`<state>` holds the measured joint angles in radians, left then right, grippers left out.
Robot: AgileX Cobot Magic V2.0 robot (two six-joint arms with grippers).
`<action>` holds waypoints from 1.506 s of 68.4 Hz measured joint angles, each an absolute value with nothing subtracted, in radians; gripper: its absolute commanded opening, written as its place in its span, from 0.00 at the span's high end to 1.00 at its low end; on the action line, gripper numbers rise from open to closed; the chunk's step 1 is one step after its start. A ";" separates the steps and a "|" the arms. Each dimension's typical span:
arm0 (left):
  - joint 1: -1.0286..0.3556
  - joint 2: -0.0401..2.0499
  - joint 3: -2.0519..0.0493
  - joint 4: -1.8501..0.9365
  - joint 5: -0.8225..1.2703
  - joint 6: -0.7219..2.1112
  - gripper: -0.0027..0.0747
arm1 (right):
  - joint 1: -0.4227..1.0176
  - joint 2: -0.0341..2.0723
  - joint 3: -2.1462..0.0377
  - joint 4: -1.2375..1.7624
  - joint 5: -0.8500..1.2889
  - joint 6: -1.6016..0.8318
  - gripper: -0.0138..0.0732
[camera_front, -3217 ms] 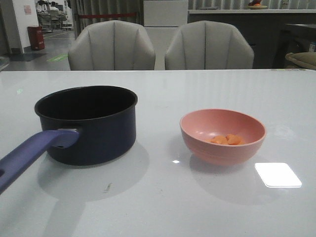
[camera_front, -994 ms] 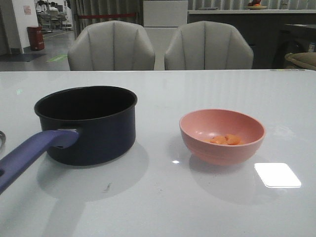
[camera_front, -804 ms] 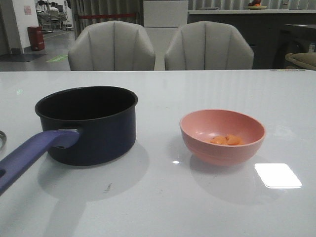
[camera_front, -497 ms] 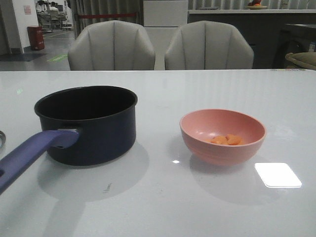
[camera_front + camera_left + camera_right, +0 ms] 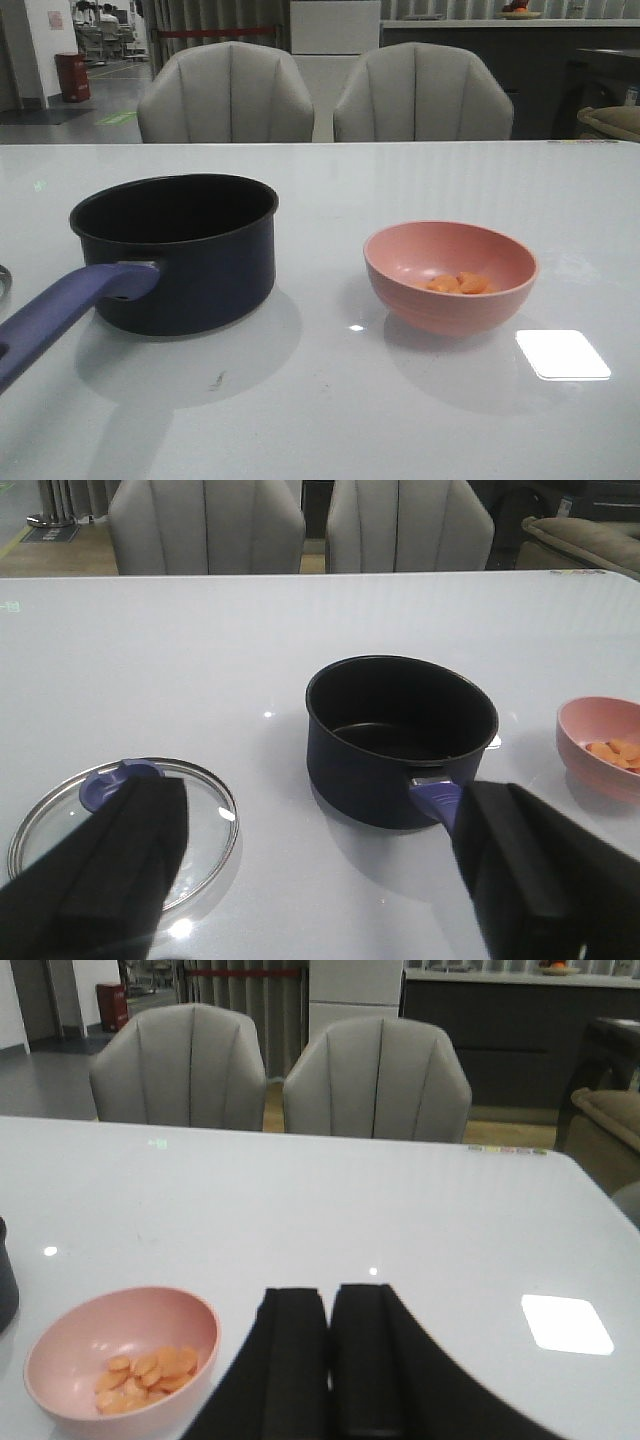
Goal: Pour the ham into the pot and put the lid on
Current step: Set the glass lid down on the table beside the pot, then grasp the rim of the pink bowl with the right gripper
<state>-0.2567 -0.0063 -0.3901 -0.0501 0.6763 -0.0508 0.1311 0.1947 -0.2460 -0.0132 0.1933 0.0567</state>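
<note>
Left end effector (image 5: 320,880) hangs above the counter (image 5: 250,630) with its two dark fingers (image 5: 110,865) spread wide apart, and nothing sits between them. Just ahead of it, framed by that gap, stands the pot (image 5: 400,735), upright, black inside and bare, its purple-blue handle (image 5: 437,798) pointing back toward the finger on the bowl's side. Under and just past the other finger lies the lid (image 5: 125,825), flat on the counter, knob (image 5: 115,783) up, apart from the pot.

Over to the right end effector (image 5: 330,1360): its fingers (image 5: 295,1360) are pressed together with only a thin seam showing, and they grip nothing. Beside it, toward the pot, sits the pink bowl (image 5: 120,1360), upright, and the ham (image 5: 150,1368) lies in it as a small heap of flat orange pieces. A dark sliver of the pot shows beyond the bowl at the picture's edge.

From the front view neither end effector shows. The pot (image 5: 175,250) and the bowl (image 5: 450,275) stand well apart on the pale counter (image 5: 320,420), handle (image 5: 70,310) reaching toward the camera on the left side, ham (image 5: 458,283) low in the bowl. A bright square of reflected light (image 5: 562,354) lies on the counter near the bowl. Two grey chairs (image 5: 225,95) stand behind the far edge.
</note>
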 measured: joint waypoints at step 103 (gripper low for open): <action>-0.257 -0.006 -0.390 -0.050 0.676 -0.051 0.23 | 0.265 1.744 -0.995 0.213 0.379 0.081 0.66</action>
